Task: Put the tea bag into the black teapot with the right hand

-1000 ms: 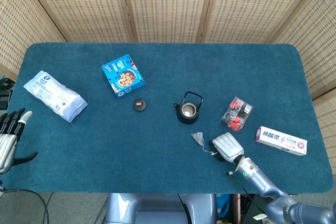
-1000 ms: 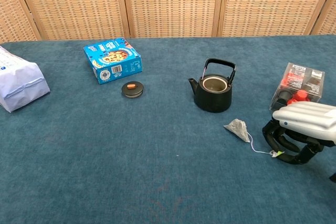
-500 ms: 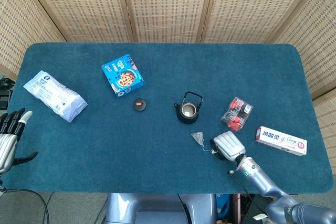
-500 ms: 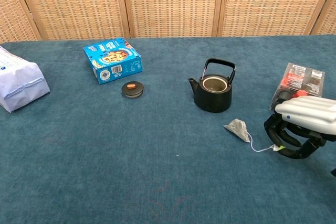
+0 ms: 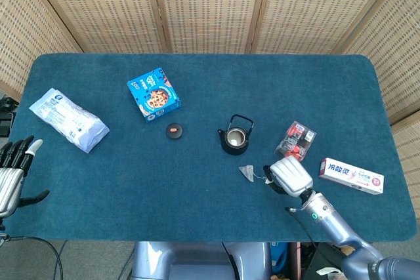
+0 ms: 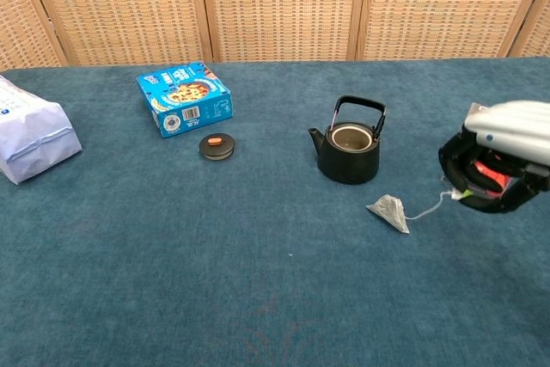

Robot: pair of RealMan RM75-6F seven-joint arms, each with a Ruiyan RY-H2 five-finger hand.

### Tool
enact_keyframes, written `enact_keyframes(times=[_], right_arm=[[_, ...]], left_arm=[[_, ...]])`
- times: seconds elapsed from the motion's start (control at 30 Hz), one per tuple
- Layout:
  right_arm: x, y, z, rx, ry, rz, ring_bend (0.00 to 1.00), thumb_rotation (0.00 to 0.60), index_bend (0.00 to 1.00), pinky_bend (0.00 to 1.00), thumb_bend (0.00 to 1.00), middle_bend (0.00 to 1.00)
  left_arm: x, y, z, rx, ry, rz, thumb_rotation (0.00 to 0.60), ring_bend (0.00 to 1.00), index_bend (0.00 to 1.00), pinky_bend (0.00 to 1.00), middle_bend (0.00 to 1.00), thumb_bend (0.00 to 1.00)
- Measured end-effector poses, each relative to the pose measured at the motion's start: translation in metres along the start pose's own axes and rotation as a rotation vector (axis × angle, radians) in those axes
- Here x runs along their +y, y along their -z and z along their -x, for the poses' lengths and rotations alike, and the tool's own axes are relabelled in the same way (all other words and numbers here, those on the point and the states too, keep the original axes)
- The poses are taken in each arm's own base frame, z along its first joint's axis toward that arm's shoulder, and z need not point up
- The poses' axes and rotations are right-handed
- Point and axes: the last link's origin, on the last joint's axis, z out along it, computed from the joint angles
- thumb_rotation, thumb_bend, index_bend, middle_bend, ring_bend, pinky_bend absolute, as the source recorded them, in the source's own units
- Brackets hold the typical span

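The black teapot (image 5: 235, 136) (image 6: 350, 147) stands open-topped in the middle of the blue table, its handle upright. Its lid (image 5: 174, 130) (image 6: 216, 145) lies apart to the left. The tea bag (image 5: 248, 172) (image 6: 389, 212) lies on the cloth just right of and nearer than the pot. Its string runs up to a small tag that my right hand (image 5: 289, 176) (image 6: 498, 161) pinches, raised above the table to the bag's right. My left hand (image 5: 11, 174) hangs off the table's near left corner, fingers spread, holding nothing.
A blue snack box (image 5: 153, 94) and a white bag (image 5: 68, 119) lie on the left half. A clear pack of red items (image 5: 295, 141) sits behind my right hand, and a toothpaste box (image 5: 351, 176) lies further right.
My right hand has risen and moved away from the near edge with the tag, lifting the string, which is still slack. The tea bag's body remains on the cloth.
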Motion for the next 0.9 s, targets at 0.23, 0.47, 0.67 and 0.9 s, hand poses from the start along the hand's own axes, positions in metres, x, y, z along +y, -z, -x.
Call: enact_keyframes(times=[0.23, 0.47, 0.67, 0.9], right_arm=[[-0.002, 0.003, -0.029, 0.052, 0.026, -0.015, 0.84, 0.6, 0.67, 0.87, 0.57, 0.84], [-0.004, 0.002, -0.055, 0.099, 0.037, -0.019, 0.84, 0.6, 0.67, 0.87, 0.57, 0.84], [-0.008, -0.001, -0.071, 0.118, 0.038, -0.028, 0.84, 0.6, 0.68, 0.88, 0.57, 0.84], [-0.011, -0.005, -0.091, 0.147, 0.038, -0.036, 0.84, 0.6, 0.68, 0.88, 0.57, 0.84]], left_arm=[[0.002, 0.001, 0.004, -0.014, 0.005, 0.01, 0.6, 0.0, 0.0, 0.0, 0.0, 0.07], [0.002, 0.003, 0.007, -0.024, 0.009, 0.013, 0.6, 0.0, 0.0, 0.0, 0.0, 0.07], [0.002, 0.003, 0.008, -0.027, 0.013, 0.017, 0.6, 0.0, 0.0, 0.0, 0.0, 0.07], [0.001, 0.003, 0.008, -0.023, 0.015, 0.013, 0.6, 0.0, 0.0, 0.0, 0.0, 0.07]])
